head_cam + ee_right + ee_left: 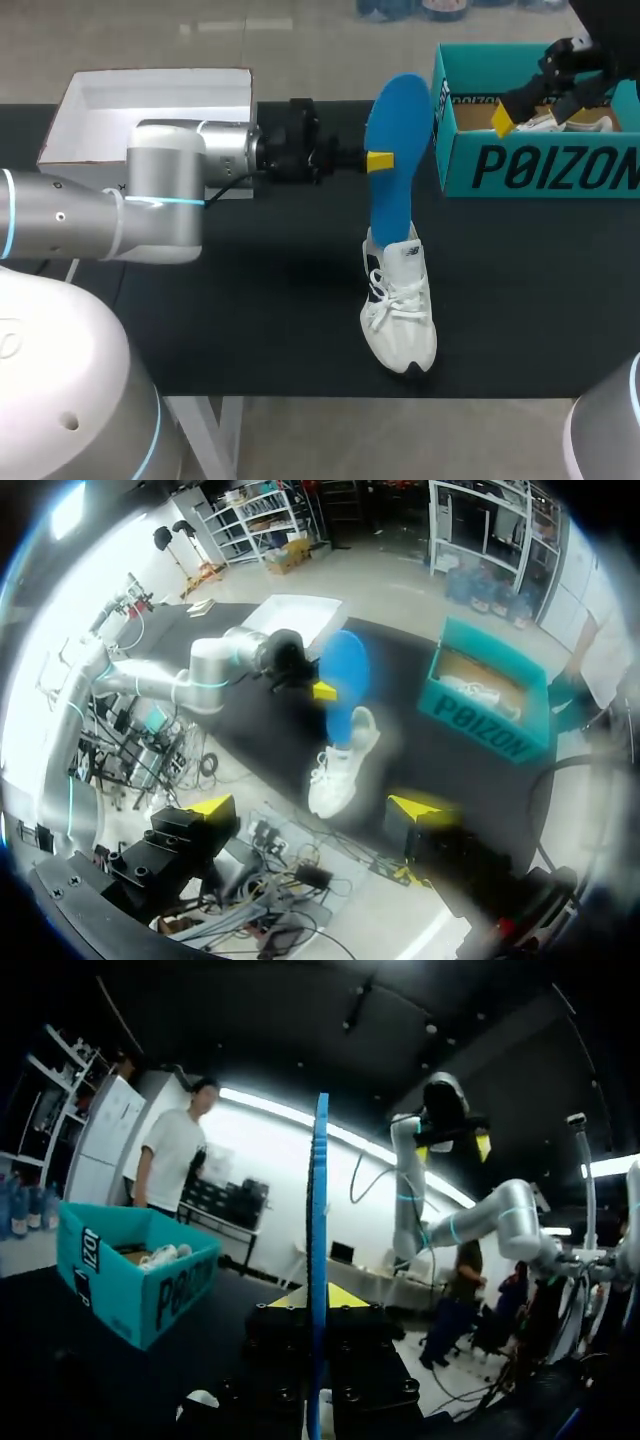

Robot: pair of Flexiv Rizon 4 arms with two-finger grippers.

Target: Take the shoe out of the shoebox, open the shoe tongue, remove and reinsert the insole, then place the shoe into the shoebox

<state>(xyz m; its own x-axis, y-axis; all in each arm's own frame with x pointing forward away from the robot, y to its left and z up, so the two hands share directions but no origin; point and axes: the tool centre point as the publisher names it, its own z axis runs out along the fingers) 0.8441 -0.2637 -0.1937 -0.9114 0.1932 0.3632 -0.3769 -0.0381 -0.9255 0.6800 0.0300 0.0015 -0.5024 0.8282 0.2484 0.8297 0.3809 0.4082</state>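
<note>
My left gripper [382,160] clamps the insole [396,120] upright, its lower end at the shoe [400,320] mouth straight below; my right gripper [318,807], jaws apart, hangs well away.

My left arm [110,205], a thick silver-grey tube with rounded joints, is glowing with thin cyan light rings [160,202] and is trailing a thin black cable [228,185] toward its black wrist. Both pairs of jaws are wearing bright yellow tips [212,806] on black finger blocks [165,845] that are showing small screws.
</note>
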